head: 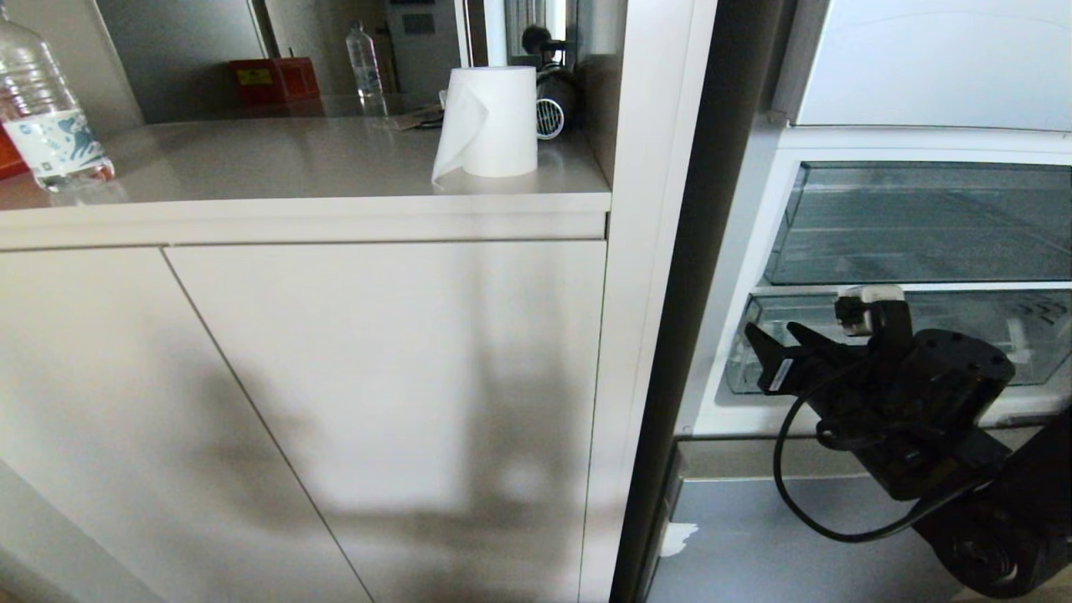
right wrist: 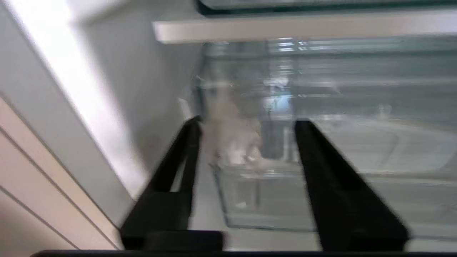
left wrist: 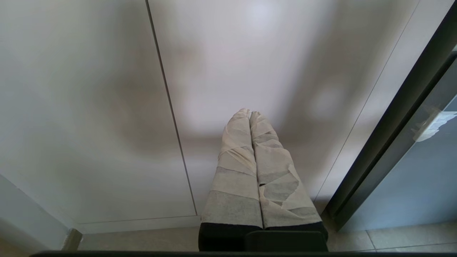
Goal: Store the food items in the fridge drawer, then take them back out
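right pincer (right wrist: 246,123) – jaws apart, level | at fridge drawer (right wrist: 271,192) corner

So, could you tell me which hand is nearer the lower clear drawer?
Right. The right hand is at the drawer's front left corner; the left hand points at the white cabinet beside the fridge.

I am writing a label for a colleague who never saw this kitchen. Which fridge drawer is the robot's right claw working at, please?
Look inside the open fridge to the right of the white cabinet. Two clear drawers sit one above the other; the one meant is the lower drawer, with the right claw at its front left corner. Like the upper drawer, it is plain clear plastic.
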### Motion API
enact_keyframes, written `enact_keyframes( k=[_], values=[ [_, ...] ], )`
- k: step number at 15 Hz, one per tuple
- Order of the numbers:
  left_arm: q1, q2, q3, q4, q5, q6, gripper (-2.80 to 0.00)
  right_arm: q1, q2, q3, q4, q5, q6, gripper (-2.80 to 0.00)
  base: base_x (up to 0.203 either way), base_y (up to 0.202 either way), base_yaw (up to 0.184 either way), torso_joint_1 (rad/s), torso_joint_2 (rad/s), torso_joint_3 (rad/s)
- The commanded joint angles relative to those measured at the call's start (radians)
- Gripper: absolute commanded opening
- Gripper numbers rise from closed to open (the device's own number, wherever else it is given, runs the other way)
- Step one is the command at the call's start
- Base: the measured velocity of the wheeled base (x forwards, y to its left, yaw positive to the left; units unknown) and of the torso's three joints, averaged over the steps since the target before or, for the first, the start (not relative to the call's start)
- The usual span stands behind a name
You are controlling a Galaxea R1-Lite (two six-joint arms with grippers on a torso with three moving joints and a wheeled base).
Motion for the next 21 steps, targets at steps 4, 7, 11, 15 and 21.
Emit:
enact_keyframes(
  k=[4,7,11,15,21],
  values=[
    [0.0,0.0,0.0,0.0,0.001,0.0,-2.8,0.036,0.022,-0.022,-0.009,-0.004,0.0,-2.8,0.0,0.0,0.0,0.0,0.0,0.0],
    [0.0,0.0,0.0,0.0,0.001,0.0,-2.8,0.044,0.021,-0.019,-0.009,-0.007,-0.002,-2.8,0.0,0.0,0.0,0.0,0.0,0.0],
    [0.0,0.0,0.0,0.0,0.001,0.0,-2.8,0.043,-0.015,0.017,-0.009,-0.008,-0.002,-2.8,0.0,0.0,0.0,0.0,0.0,0.0],
    [0.0,0.0,0.0,0.0,0.001,0.0,-2.8,0.043,-0.04,0.047,-0.009,-0.008,-0.002,-2.8,0.0,0.0,0.0,0.0,0.0,0.0],
    [0.0,0.0,0.0,0.0,0.0,0.0,-2.8,0.043,-0.102,0.12,-0.009,-0.008,-0.001,-2.8,0.0,0.0,0.0,0.0,0.0,0.0]
  ],
)
